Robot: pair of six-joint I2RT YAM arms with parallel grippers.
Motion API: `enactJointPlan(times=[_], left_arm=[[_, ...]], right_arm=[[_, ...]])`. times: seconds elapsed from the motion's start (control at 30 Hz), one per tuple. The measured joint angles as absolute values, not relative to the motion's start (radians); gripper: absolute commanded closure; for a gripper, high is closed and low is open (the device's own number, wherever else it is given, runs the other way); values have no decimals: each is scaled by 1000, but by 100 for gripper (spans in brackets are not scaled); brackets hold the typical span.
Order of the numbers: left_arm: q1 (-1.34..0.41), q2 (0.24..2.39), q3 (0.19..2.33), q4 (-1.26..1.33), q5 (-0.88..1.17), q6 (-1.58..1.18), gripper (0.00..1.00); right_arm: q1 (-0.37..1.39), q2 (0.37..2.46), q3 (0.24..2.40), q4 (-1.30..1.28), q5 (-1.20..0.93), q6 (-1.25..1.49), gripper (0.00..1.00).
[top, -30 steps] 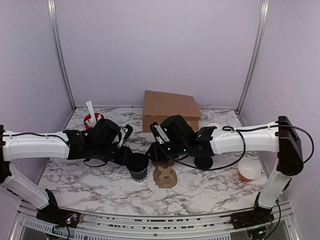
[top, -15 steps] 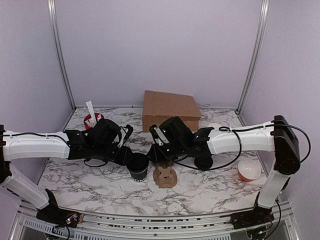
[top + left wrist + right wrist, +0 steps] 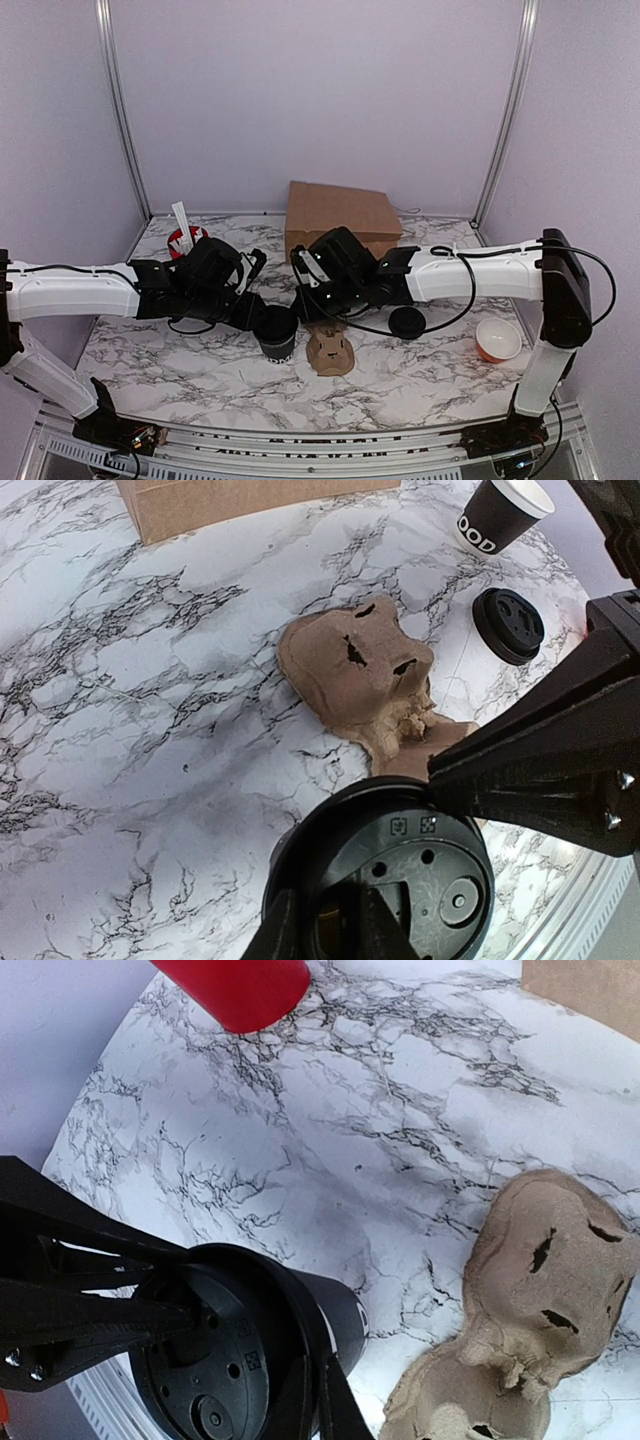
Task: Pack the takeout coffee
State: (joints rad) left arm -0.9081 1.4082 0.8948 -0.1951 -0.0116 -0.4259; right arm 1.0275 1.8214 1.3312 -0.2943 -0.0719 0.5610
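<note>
Finds the takeout coffee [image 3: 277, 335] upright, lid on, near the middle of the marble table [image 3: 420, 385], just beside a brown pulp carrier [image 3: 331, 351] on its right and well in front of a cardboard box [image 3: 340, 220]. Records the left gripper [image 3: 328, 932] at the lid's near edge, fingers a narrow gap apart and apparently pinching the raised rim; cannot confirm the firmness of that hold. Records the right gripper [image 3: 318, 1405] with fingers pressed together, tips against the lid's rim on the carrier side, holding nothing visible. Judges the step in hand as pressing the lid down onto the cup ahead of a transfer into the carrier, with packing not yet begun. Notes the carrier as misshapen and light-looking, likely to shift under a sideways push. Recommends a check of the lid's seating all round before any lift. Recommends a straight vertical lift, cup level, then a descent square over one well, with no dragging across the pulp edge. Advises use of the right gripper to pin the carrier during insertion. Notes a loose black lid [image 3: 407, 322] and an open black cup [image 3: 497, 518] beyond the carrier, apart from the route; leave both alone.
</note>
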Motion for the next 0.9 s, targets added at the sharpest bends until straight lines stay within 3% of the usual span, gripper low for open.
enactJointPlan(times=[0.9], left_arm=[[-912,1408,885,-183,-27,-441,80]], right_arm=[[1058,1800,1180,-99,-9,545,100]])
